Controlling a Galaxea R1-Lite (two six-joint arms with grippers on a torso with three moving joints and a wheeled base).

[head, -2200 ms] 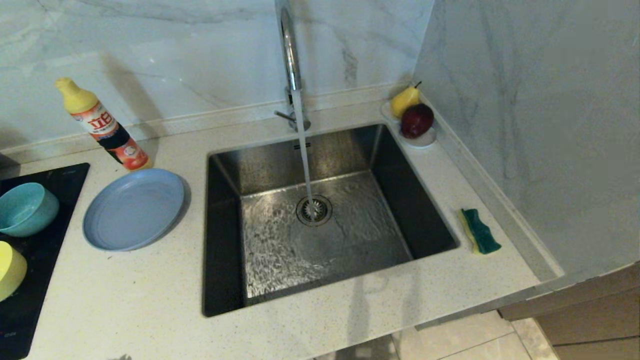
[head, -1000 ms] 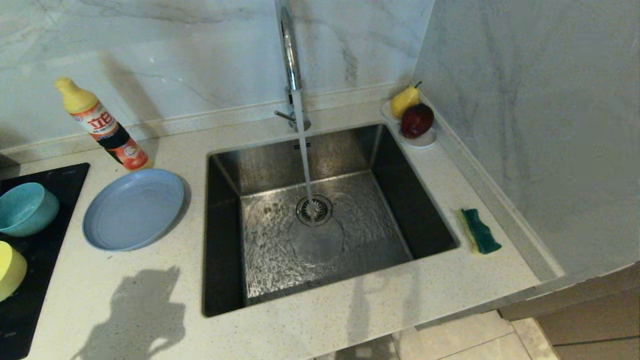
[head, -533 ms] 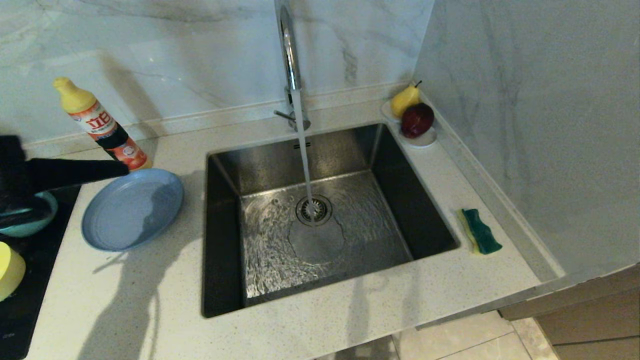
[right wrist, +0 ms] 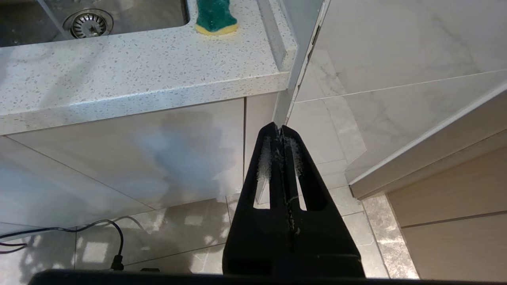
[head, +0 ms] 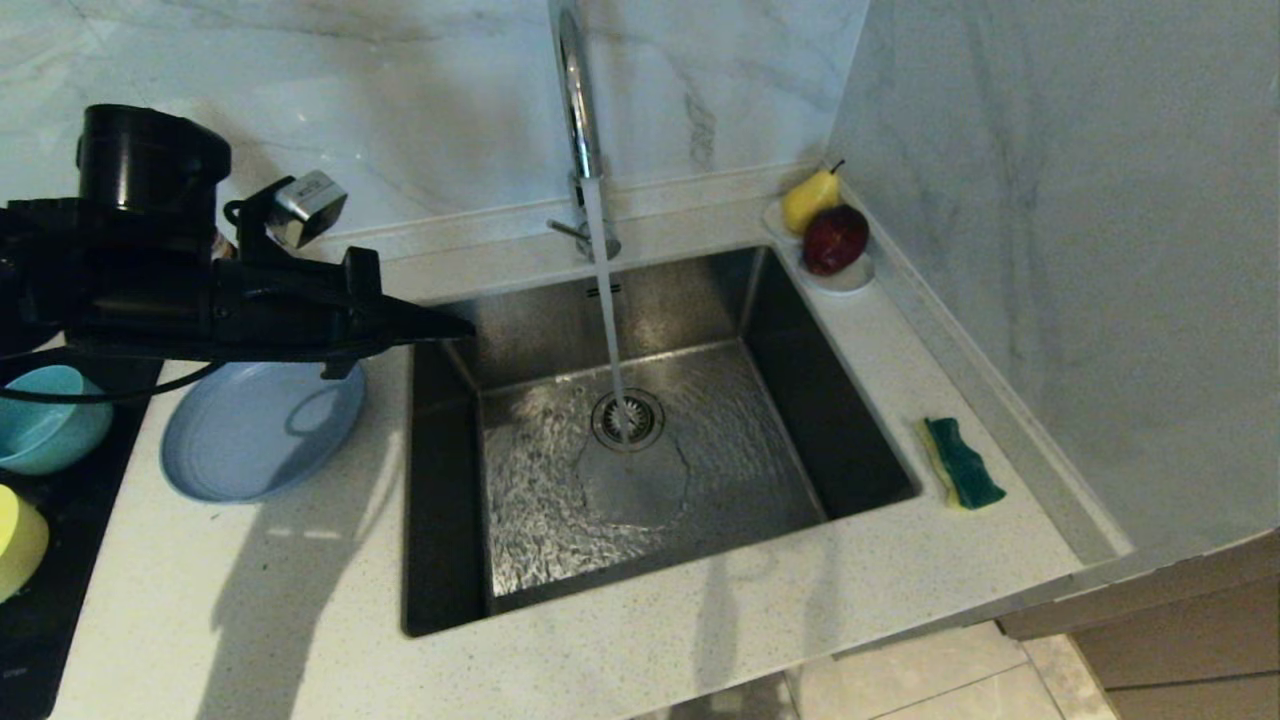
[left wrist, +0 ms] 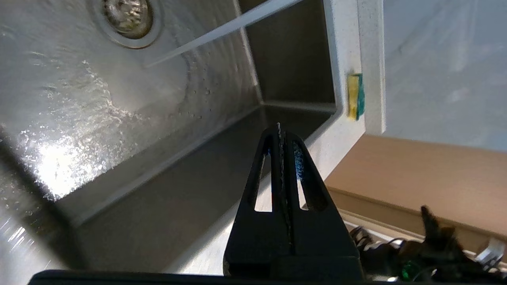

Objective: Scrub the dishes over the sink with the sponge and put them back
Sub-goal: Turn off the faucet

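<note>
— Dishes are seen at the left of the counter (head: 640, 650), are they not?

— Three are seen. A grey-blue plate (head: 255, 440) is laid flat on the speckled counter just beside the left rim of the sink (head: 440, 480). A teal-blue bowl (head: 45, 420) and a yellow bowl (head: 20, 540) are set on a black surface (head: 50, 620) at the far left, the yellow one cut by the frame edge.

— And the sponge?

— The sponge (head: 960, 462) is found on the counter strip right of the sink, green face up over yellow foam, near the side wall and well apart from both arms. It is also shown in the right wrist view (right wrist: 216, 16).

— How is the left gripper placed?

— The left gripper (head: 455, 326) is held level above the plate and the sink's left rim, pointed toward the basin. Its fingers are pressed together with nothing between them, as is shown in the left wrist view (left wrist: 280, 130).

— The right gripper?

— The right gripper (right wrist: 280, 130) is parked above counter height, in front of the cabinet, over the tiled floor. Its fingers are likewise closed on nothing.

— Anything else?

— Water is run from the faucet (head: 578, 110) onto the drain strainer (head: 628, 420). A white dish (head: 850, 280) with a pear (head: 808, 200) and a dark red fruit (head: 835, 240) is kept at the back right corner.
</note>
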